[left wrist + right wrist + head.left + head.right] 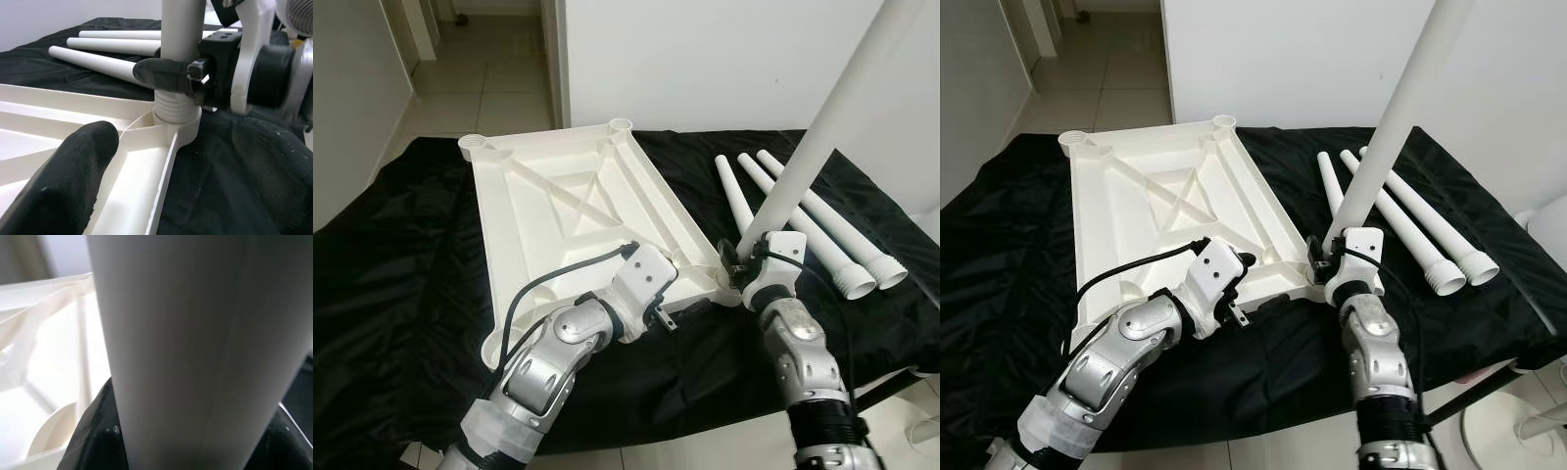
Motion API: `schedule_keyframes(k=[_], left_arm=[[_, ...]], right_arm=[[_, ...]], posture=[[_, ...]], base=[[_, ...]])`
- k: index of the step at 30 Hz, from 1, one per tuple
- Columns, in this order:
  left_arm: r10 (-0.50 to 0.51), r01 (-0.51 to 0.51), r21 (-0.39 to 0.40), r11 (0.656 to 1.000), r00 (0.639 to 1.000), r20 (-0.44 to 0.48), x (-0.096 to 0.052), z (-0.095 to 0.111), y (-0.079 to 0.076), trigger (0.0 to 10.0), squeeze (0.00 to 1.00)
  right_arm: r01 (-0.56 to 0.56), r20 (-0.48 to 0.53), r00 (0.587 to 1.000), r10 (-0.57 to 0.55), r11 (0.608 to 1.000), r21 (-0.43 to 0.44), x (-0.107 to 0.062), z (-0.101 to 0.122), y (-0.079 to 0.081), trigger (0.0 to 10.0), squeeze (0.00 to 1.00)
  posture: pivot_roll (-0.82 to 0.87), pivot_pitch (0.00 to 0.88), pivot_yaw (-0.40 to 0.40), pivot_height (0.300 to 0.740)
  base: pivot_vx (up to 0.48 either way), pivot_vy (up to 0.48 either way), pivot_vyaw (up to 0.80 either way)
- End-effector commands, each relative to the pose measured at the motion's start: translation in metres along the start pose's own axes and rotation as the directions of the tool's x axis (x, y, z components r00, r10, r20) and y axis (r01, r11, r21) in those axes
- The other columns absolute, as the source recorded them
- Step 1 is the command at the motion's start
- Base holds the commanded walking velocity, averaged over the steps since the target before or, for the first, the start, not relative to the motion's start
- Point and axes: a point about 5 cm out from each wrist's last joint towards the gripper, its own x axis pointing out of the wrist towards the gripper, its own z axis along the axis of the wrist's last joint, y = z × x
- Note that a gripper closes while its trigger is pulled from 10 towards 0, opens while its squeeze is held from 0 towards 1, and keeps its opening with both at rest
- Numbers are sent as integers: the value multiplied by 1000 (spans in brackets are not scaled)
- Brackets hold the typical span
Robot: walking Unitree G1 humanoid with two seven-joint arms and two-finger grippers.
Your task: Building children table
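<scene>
The white tabletop (558,196) lies upside down on a black cloth. One white leg (822,127) stands upright in the socket (177,117) at the tabletop's near right corner, its threaded end seated there. My right gripper (744,259) is shut on that leg just above the socket; one of its fingers (161,73) wraps the leg. My left gripper (661,315) is open at the near rim beside that corner, its fingers (73,171) on either side of the rim. Three more legs (803,215) lie side by side on the cloth to the right.
The black cloth (401,274) covers the whole work surface and drops off at the near edge. A white wall (724,59) stands behind, and a tiled hallway (480,88) opens at the far left. A white stand (1528,411) is on the floor at the right.
</scene>
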Motion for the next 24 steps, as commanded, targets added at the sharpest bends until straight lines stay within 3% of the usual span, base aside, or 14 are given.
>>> schedule_keyframes(k=[1, 2, 7, 13, 14, 17, 18, 24], left_arm=[[39, -39, 13, 999, 999, -2, 0, -1, 4, 10000, 0], [48, -48, 18, 999, 999, 0, 1, 0, 6, 10000, 0], [70, -70, 22, 997, 998, 2, -2, 1, 13, 10000, 0], [82, -82, 19, 996, 997, 5, -2, 2, 16, 10000, 0], [80, -80, 22, 997, 997, 9, -2, 4, 17, 10000, 0], [78, -78, 25, 997, 997, 11, -2, 5, 18, 10000, 0], [76, -76, 31, 997, 997, 13, -1, 6, 20, 10000, 0], [67, -67, 50, 996, 998, 14, 2, 6, 24, 10000, 0]], right_arm=[[62, -53, 997, -61, 998, 19, -5, -11, -3, 10000, 0], [121, -50, 992, -118, 992, 45, -9, -11, 4, 10000, 0], [150, -65, 987, -146, 986, 76, -16, -13, 23, 10000, 0], [137, -30, 990, -135, 987, 81, -18, -6, 22, 10000, 0], [143, -14, 990, -142, 986, 88, -17, -3, 18, 10000, 431], [148, -6, 989, -148, 985, 93, -17, -1, 15, 10000, 431], [131, 17, 991, -134, 987, 91, -16, 4, 13, 10000, 1000], [51, 54, 997, -55, 996, 67, -11, 15, 2, 10000, 1000]], posture=[[-65, 0, -51, 740], [-62, 0, -53, 740], [-54, 0, -47, 740], [-61, 0, -20, 740], [-67, 0, -13, 740], [-67, 0, -13, 740], [-68, 0, -8, 740], [-69, 0, 4, 740]], base=[[0, 0, 0], [0, 0, 0], [0, 0, 0], [0, 0, 0], [0, 0, 0], [0, 0, 0], [0, 0, 0], [0, 0, 0]])
